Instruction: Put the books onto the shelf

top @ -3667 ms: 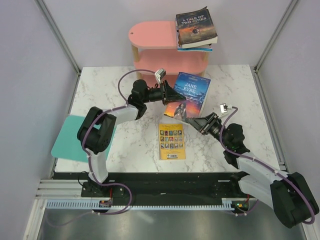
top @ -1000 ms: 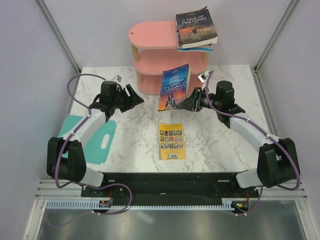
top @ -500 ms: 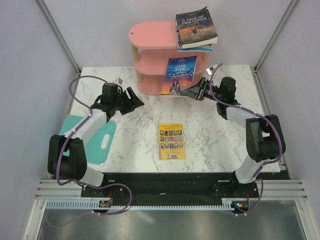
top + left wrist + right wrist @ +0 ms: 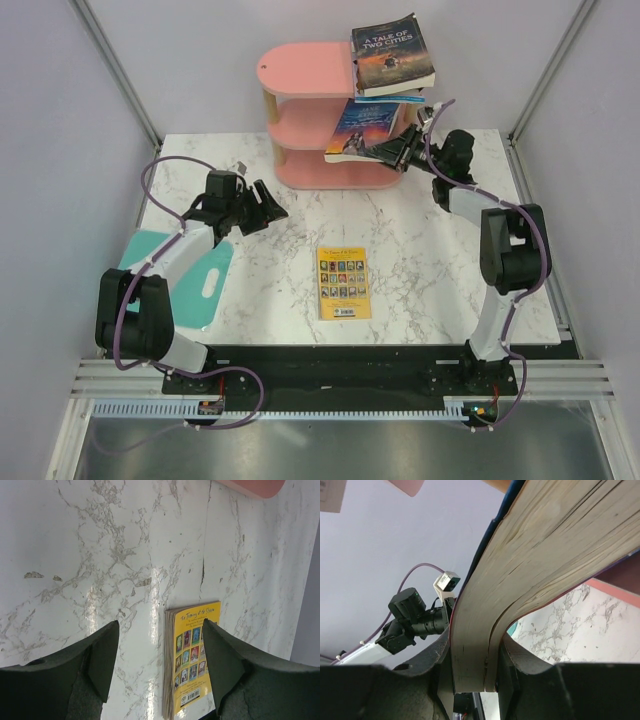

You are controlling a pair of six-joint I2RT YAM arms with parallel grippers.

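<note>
My right gripper is shut on the blue "Jane Eyre" book. It holds the book tilted nearly flat at the middle tier of the pink shelf. In the right wrist view the book's bent page edges sit clamped between the jaws of the right gripper. The dark "A Tale of Two Cities" lies on the shelf's top board, on top of another book. A yellow book lies flat mid-table. My left gripper hovers open left of the shelf, holding nothing.
A flat teal board with a handle hole lies at the table's left edge under the left arm. Grey walls with metal posts close in the table on three sides. The shelf's bottom board shows at the top of the left wrist view.
The right arm has carried the blue book up and back from just in front of the shelf to its middle tier, tipping it flatter. The left arm has moved down and to the left.
</note>
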